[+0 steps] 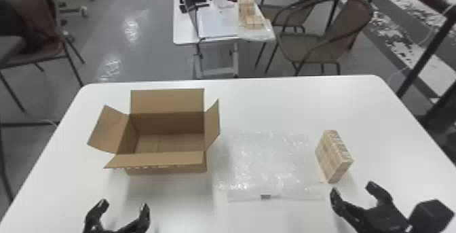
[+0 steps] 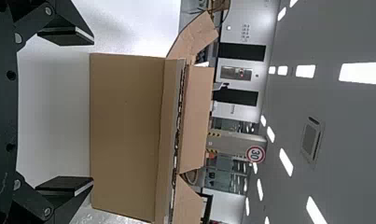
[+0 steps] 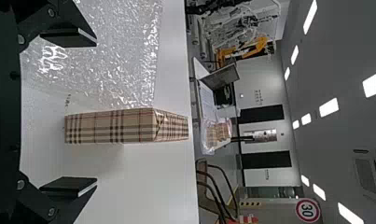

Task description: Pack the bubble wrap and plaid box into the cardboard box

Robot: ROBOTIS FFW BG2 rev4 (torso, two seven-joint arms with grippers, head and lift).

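Near the front edge, my left gripper (image 1: 124,207) is open and empty, in front of the cardboard box (image 1: 166,162), whose flaps stand spread and whose inside shows bare. In the left wrist view the left gripper (image 2: 91,112) has its fingers wide apart, facing the cardboard box (image 2: 125,135). Flat bubble wrap (image 1: 271,161) lies right of the box. The plaid box (image 1: 334,157) stands upright at the wrap's right edge. Just in front of it is my right gripper (image 1: 353,190), open. In the right wrist view the plaid box (image 3: 115,126) lies beyond the right gripper (image 3: 94,112), beside bubble wrap (image 3: 115,56).
All of this rests on a white table (image 1: 271,103) with rounded far corners. Behind it stand a smaller table (image 1: 185,32) with a laptop and wooden-looking blocks, and brown chairs (image 1: 315,45) on the right.
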